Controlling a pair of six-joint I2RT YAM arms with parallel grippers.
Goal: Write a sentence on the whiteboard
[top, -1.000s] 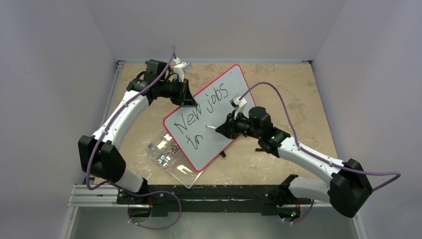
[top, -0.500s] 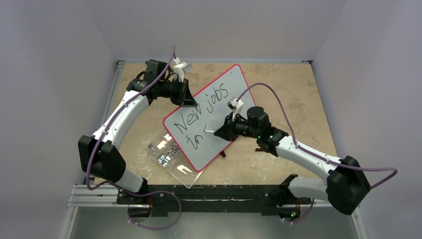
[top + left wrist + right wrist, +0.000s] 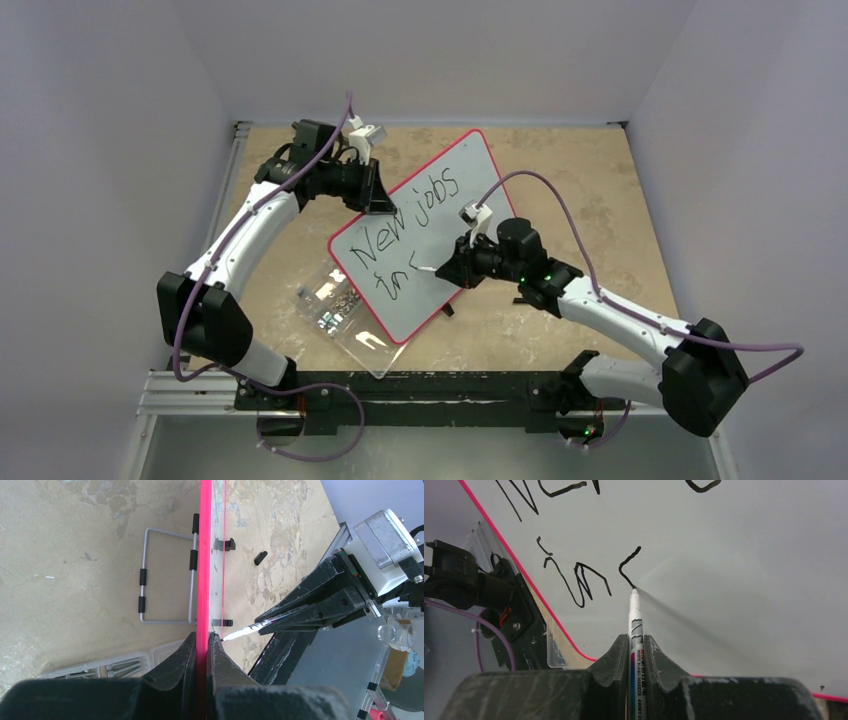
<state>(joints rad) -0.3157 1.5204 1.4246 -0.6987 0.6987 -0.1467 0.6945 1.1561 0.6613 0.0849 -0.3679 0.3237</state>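
The large white rectangular whiteboard with a thin red rim (image 3: 418, 298) sits mid-table on the tan table (image 3: 600, 180), beside a clear plastic box (image 3: 335, 305). The left tool (image 3: 202, 647) pinches its red rim. The right tool (image 3: 636, 647) pinches a white marker pen (image 3: 634, 611), whose tip touches the board at a curved stroke after "in" in the black handwritten sentence (image 3: 584, 582).

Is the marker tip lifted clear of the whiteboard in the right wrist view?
No, the tip of the marker rests on the whiteboard at the lower end of a curved black stroke.
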